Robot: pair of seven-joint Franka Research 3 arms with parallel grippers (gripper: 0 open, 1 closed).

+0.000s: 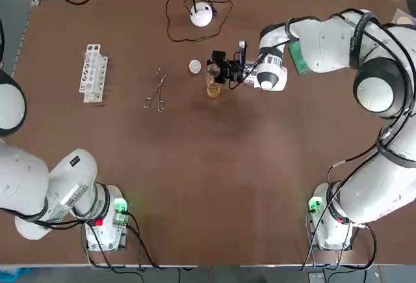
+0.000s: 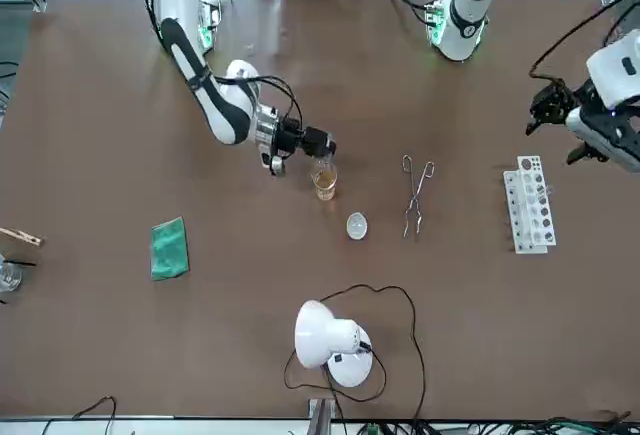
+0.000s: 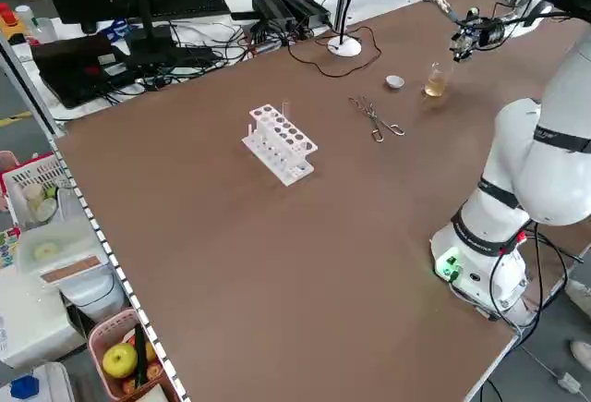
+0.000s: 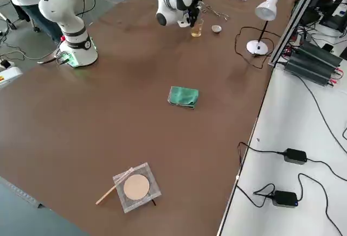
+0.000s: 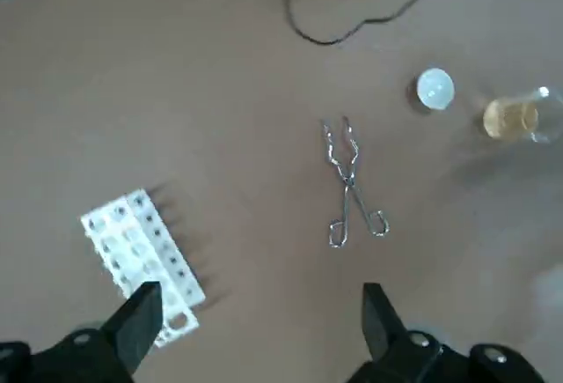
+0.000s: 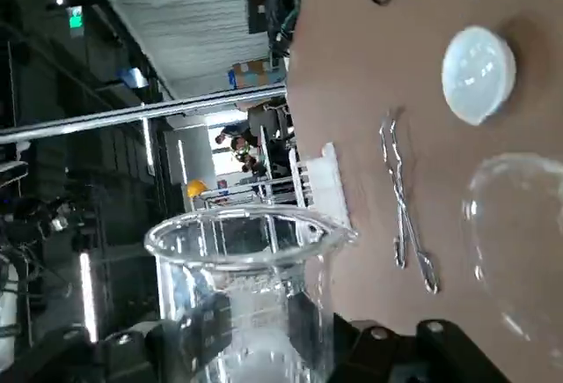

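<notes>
A brown table [image 1: 195, 166] bears a white lamp [image 1: 202, 15] at its far edge and a white tube rack [image 1: 93, 73] at the left, near which the left gripper [image 5: 259, 308] hangs with fingers spread. A green cloth [image 2: 169, 248] lies to the right and tongs [image 1: 156, 91] towards the middle. The right gripper [image 1: 218, 69] pinches a clear beaker [image 6: 242, 295] just above a glass of amber liquid [image 1: 213, 90], beside a small round lid [image 1: 195, 67]

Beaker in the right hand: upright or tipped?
Tipped. The right wrist view shows the beaker in the right hand lying sideways, along the table, near the jar of yellow liquid.
</notes>
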